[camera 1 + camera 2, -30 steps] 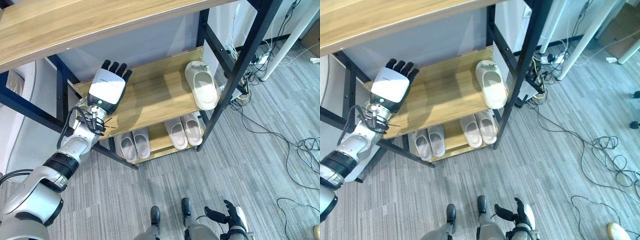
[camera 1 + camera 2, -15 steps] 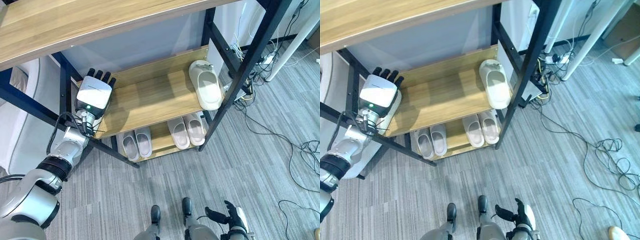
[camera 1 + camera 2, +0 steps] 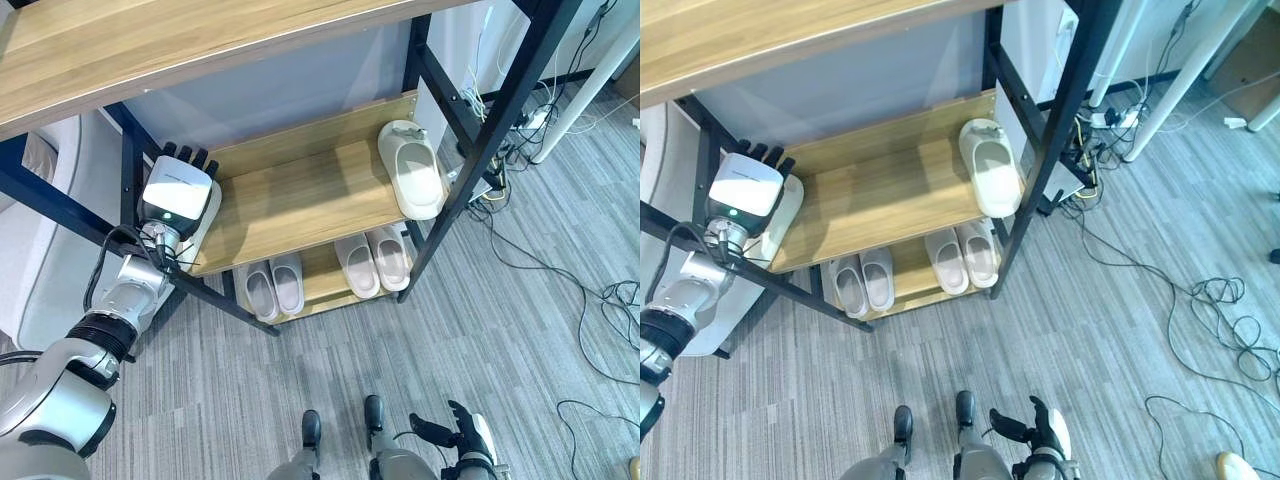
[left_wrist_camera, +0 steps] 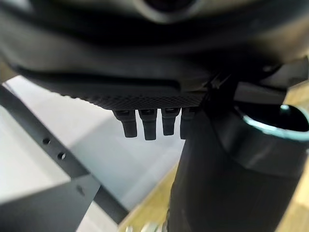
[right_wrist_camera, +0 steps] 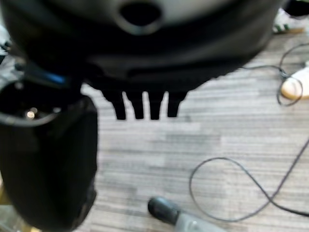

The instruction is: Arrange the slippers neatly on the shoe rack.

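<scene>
- Left eye view: the shoe rack [image 3: 300, 195] filled the upper half, its black posts running up at 10 and 1 o'clock. One slipper [image 3: 413, 181] lay at the right end of the middle shelf, hard against the right post, heel toward the shelf's front edge. A second slipper [image 3: 206, 207] showed as a pale strip at the left end of that shelf, mostly covered by the left hand [image 3: 178, 188]. The wooden board between the two slippers was bare.
- The left hand rested flat over that slipper at 9 o'clock, fingers straight and pointing toward the back of the shelf, by the left post. Whether it was touching the slipper could not be told.
- On the bottom shelf stood two pairs, a left pair [image 3: 271, 289] and a right pair [image 3: 370, 262], side by side with heels outward.
- The right hand [image 3: 452, 432] hung low at 5 o'clock over the grey carpet, fingers loosely spread, holding nothing.
- Right eye view: the same layout, with loose cables [image 3: 1215, 300] sprawled on the floor at 4 o'clock, well apart from the rack.
- Left wrist view: straight fingertips [image 4: 147, 126] pointed toward the grey back panel, gripping nothing.
- Right wrist view: straight fingertips [image 5: 145, 107] over carpet.
- Compared with a second ago, the left hand had slid from mid-shelf to the left end.
</scene>
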You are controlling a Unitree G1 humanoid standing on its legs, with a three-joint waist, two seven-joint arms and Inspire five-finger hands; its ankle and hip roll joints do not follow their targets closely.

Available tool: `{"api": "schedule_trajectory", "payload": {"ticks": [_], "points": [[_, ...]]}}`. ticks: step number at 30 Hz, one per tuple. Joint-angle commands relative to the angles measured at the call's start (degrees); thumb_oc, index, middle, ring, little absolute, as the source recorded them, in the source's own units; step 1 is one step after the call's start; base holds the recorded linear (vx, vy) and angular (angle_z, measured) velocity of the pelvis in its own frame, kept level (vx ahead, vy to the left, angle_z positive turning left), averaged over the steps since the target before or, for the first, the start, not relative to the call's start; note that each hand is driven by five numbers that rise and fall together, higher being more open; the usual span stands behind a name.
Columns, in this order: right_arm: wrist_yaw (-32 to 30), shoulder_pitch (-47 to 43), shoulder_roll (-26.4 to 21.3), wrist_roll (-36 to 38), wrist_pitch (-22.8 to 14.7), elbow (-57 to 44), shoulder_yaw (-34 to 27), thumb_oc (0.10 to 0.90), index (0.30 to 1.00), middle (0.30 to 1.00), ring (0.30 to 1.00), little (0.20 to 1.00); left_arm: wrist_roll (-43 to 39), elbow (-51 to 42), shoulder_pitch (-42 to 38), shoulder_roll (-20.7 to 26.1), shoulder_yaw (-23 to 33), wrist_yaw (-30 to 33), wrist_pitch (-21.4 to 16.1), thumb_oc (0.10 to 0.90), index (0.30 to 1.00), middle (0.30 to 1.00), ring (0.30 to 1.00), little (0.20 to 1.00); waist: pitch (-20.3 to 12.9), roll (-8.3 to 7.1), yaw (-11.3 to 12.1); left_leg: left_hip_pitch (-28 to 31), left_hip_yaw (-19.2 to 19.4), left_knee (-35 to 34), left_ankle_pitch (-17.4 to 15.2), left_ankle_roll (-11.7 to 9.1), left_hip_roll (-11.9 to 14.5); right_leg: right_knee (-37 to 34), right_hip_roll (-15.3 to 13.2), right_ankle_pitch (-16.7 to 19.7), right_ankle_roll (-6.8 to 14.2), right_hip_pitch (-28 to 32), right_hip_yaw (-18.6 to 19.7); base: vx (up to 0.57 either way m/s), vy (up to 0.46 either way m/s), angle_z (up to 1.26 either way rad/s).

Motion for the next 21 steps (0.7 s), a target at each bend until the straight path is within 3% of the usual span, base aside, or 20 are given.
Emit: {"api": "schedule_trajectory", "payload": {"ticks": [1, 21], "points": [[-0.7, 2.8, 0.1, 0.9, -1.3, -2.7, -0.4, 0.800, 0.900, 0.900, 0.900, 0.900, 1.3, 3.0, -7.5, 5.7, 2.5, 0.9, 4.4, 0.800, 0.900, 0.900, 0.900, 0.900, -1.4, -1.63, -0.5, -0.1, 0.7, 0.1, -5.3, 1.6, -2.5, 0.3, -3.6, -5.2, 8.1, 1.7, 4.1, 0.00, 0.000, 0.00], [-1.0, 1.3, -0.8, 1.0, -3.1, -1.5, 2.0, 0.800, 0.900, 0.900, 0.900, 0.900, -1.8, 20.7, -13.7, 3.2, -5.3, 2.0, 4.8, 0.800, 0.900, 0.900, 0.900, 0.900, -1.8, -2.23, -1.1, -0.5, 1.3, 0.1, -5.2, 1.3, -1.9, 0.3, -3.2, -5.0, 8.3, 0.8, 4.2, 0.00, 0.001, 0.00]]}}
